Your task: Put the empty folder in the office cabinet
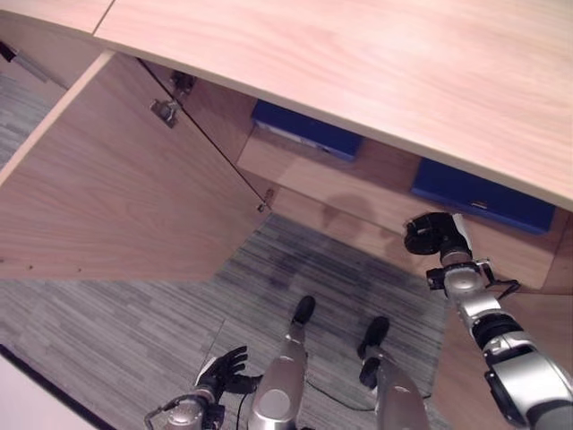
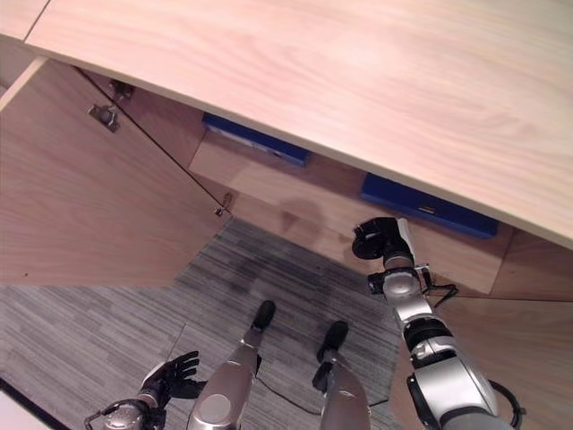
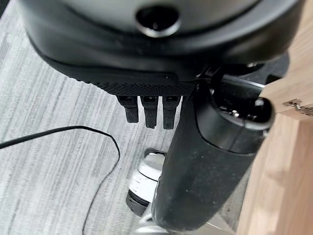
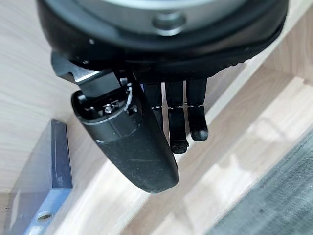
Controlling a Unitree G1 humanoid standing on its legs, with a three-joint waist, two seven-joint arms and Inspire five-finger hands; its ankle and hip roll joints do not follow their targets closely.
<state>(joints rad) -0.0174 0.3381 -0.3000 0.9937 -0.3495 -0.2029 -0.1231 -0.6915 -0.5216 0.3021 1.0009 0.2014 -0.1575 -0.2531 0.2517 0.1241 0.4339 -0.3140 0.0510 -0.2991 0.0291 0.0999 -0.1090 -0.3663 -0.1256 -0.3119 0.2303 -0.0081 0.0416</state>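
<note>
My right hand hangs at the cabinet's open front with its fingers curled shut, empty, because the blue folder already lies on the lower shelf just beyond it; I judge the placing done. A second blue folder lies further left, on the same shelf. The cabinet door stands swung wide to the left. My left hand idles low over the carpet, fingers loosely spread, nothing in it. My right wrist view shows the folder's edge close beside my thumb, which the head views cannot resolve.
</note>
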